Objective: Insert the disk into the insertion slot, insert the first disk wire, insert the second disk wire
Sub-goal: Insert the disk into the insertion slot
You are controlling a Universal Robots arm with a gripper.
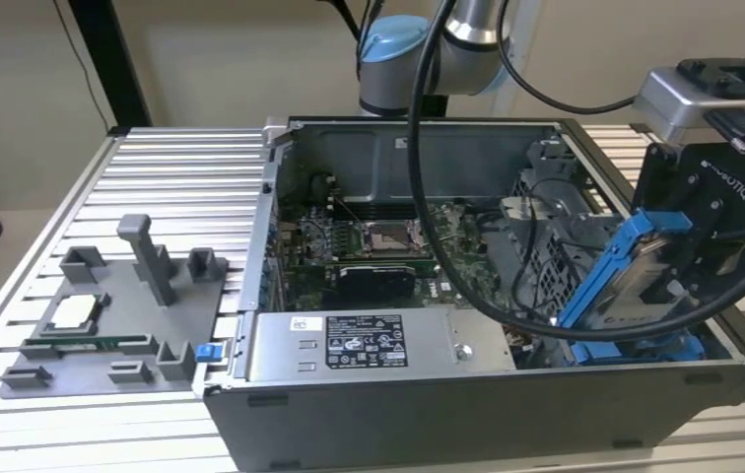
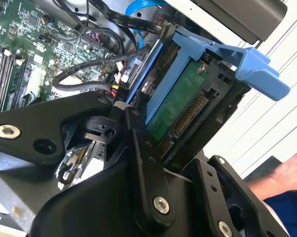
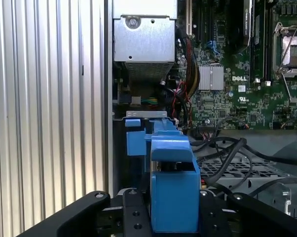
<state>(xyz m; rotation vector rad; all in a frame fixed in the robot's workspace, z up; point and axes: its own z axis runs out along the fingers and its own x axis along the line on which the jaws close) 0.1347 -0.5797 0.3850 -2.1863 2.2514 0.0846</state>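
The disk (image 1: 625,281), in its bright blue carrier, hangs tilted over the front corner of the open computer case (image 1: 478,394) on the exterior view's right. My gripper (image 1: 668,261) is shut on it. The disk's green circuit board (image 2: 180,111) and the blue carrier tab (image 2: 257,69) show in the second wrist view between the black fingers (image 2: 143,158). Just below the disk lies the insertion slot (image 1: 648,347) with its blue rails (image 3: 137,136). The carrier's end (image 3: 173,192) is above it. Loose black wires (image 3: 227,153) lie beside the slot, and a blue flat cable (image 2: 138,15) runs nearby.
The grey perforated drive cage (image 1: 550,256) stands right beside the slot. The power supply (image 1: 372,345) fills the case's front, the motherboard (image 1: 372,241) its floor. A grey fixture tray (image 1: 109,315) lies on the slatted table. A person's hand (image 2: 291,173) is near the case.
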